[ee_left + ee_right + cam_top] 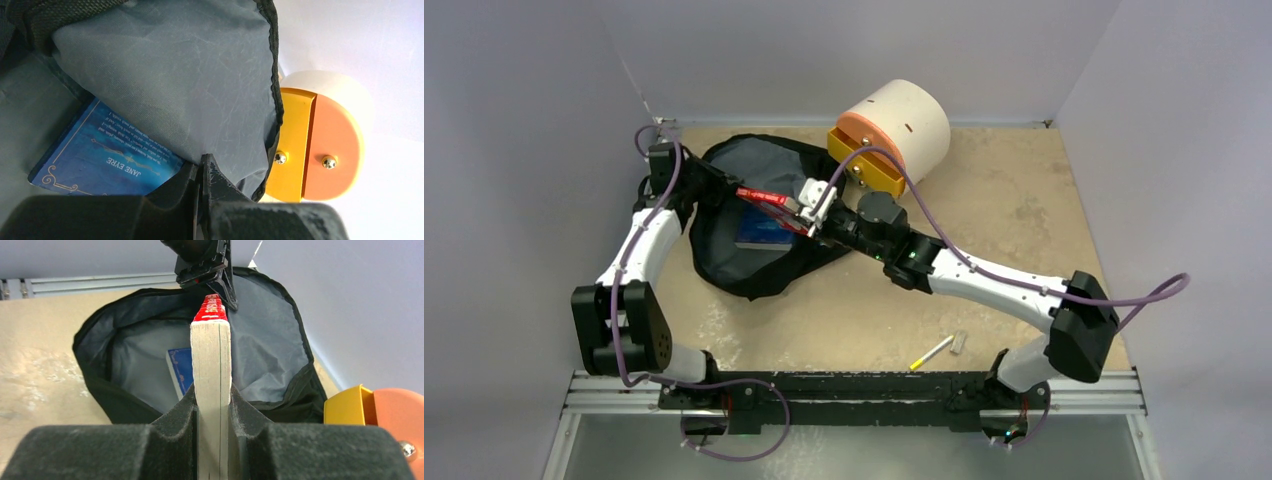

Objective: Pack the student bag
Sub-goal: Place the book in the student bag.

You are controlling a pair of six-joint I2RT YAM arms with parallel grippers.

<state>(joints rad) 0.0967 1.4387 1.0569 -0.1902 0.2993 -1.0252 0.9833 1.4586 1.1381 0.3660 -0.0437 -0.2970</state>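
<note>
The student bag is a black backpack lying open at the back left, its blue-grey lining facing up. A blue book titled Jane Eyre lies inside it. My left gripper is shut on a fold of the bag's lining at the far side of the opening and holds the flap up. My right gripper is shut on a red-covered book, held edge-on above the bag's opening. From above, the red book pokes out over the lining.
A cream cylindrical drawer box with an orange-yellow front stands right behind the bag's right edge. A yellow-tipped pen and a small grey piece lie near the front edge, by the right arm's base. Walls close off three sides.
</note>
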